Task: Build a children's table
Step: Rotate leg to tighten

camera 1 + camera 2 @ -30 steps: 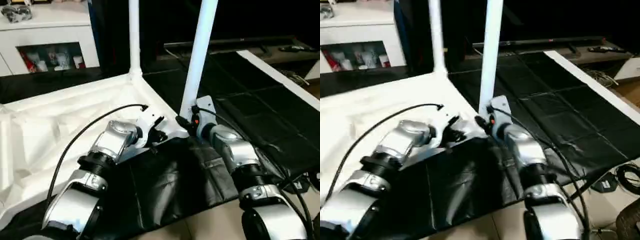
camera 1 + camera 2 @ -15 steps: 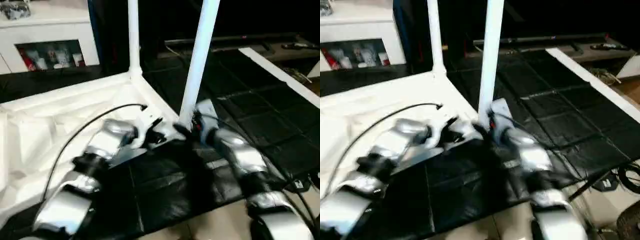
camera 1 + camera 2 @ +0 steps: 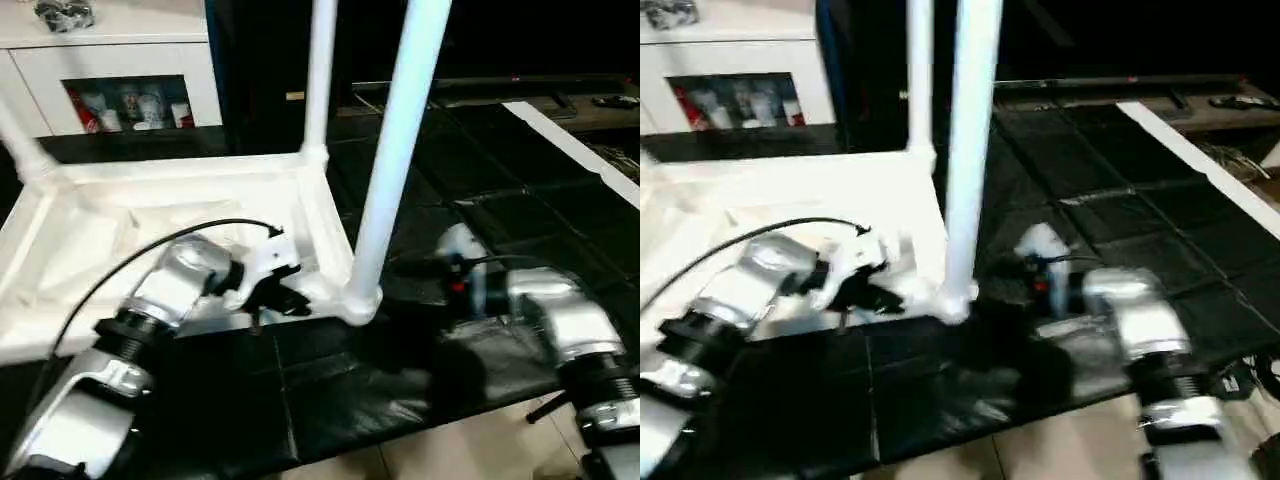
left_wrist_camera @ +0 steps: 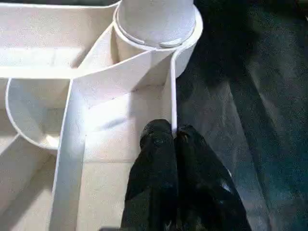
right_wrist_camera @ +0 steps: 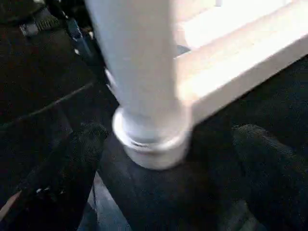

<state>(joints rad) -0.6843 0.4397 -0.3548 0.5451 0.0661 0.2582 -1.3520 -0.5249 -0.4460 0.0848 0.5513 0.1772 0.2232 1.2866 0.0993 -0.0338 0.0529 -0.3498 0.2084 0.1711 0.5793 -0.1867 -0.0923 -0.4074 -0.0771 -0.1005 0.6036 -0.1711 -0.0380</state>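
At centre frame, head view: the upturned children's table [image 3: 190,205] is seen on black sheeting [image 3: 330,385].
Left wrist view: the left gripper [image 4: 173,137] is pinched on the table's rim.
Right wrist view: the right gripper [image 5: 168,132] is spread wide beside a leg [image 5: 139,62].

Indoor room with a lived-in, home-like look, white cabinet [image 3: 120,75] with a glass front showing small colourful items inside, black sheet [image 3: 520,190] spread over a pale tiled floor [image 3: 470,455], loose cables [image 3: 1255,370] at the side, low dark shelf [image 3: 480,88] behind
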